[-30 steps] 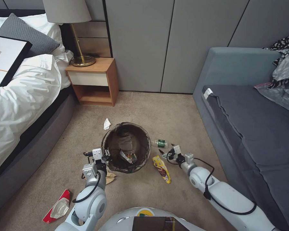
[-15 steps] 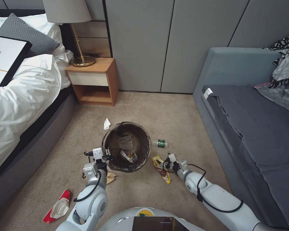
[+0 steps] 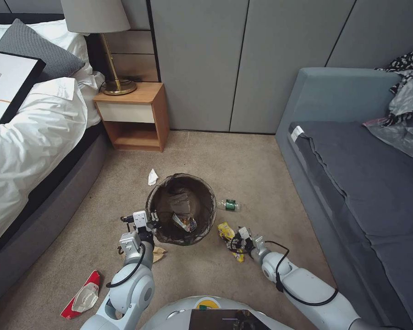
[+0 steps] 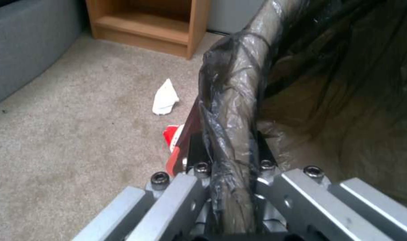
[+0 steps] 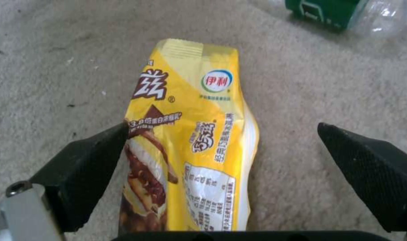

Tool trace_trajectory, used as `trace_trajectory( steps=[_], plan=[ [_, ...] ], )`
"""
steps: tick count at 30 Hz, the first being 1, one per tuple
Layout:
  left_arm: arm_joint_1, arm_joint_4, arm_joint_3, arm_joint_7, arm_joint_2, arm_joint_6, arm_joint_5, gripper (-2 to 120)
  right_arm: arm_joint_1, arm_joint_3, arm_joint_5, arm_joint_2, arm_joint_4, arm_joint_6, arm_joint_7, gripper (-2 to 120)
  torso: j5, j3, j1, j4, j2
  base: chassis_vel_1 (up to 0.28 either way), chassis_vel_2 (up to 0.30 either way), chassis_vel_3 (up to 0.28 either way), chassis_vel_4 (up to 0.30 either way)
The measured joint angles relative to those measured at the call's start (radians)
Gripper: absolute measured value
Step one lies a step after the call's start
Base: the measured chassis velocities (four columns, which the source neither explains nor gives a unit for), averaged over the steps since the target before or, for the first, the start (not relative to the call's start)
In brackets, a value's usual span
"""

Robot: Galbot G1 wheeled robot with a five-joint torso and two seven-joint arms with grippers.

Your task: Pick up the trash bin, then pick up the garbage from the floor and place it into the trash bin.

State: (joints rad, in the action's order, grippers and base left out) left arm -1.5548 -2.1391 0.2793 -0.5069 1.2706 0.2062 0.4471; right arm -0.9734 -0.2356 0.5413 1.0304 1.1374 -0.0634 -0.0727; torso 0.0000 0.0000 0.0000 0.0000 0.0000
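The trash bin [image 3: 158, 201], dark liner folded over its rim, stands on the carpet with some litter inside. My left gripper [image 3: 150, 222] is shut on the near-left rim; in the left wrist view the lined rim [image 4: 232, 110] runs between the fingers of the left gripper [image 4: 230, 170]. A yellow snack wrapper [image 3: 224, 229] lies right of the bin. My right gripper [image 3: 234, 241] hovers low over it, open. In the right wrist view the wrapper [image 5: 190, 140] lies between the spread black fingertips [image 5: 85, 167] of the right gripper [image 5: 221, 150].
More garbage lies around: a clear green-labelled bottle [image 3: 228, 205], a white paper scrap [image 3: 152, 177], a red-and-white packet [image 3: 83, 295] and brown paper [image 3: 159, 253]. A bed [image 3: 27, 151] is on the left, a nightstand [image 3: 135, 117] behind, a grey sofa [image 3: 353, 183] on the right.
My right arm has drawn back from beside the bottle and come down over the yellow wrapper. The left gripper and the bin have stayed put.
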Motion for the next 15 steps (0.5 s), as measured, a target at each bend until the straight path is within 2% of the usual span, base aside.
trace_trajectory(
  steps=[15],
  plan=[
    [0.007,0.006,-0.002,-0.002,-0.002,0.0,0.002,2,-0.005,-0.005,-0.027,0.027,-0.02,-0.004,-0.001,100,0.0,0.0,0.0,0.0,0.0,0.0,0.0,0.0,0.0]
  ],
)
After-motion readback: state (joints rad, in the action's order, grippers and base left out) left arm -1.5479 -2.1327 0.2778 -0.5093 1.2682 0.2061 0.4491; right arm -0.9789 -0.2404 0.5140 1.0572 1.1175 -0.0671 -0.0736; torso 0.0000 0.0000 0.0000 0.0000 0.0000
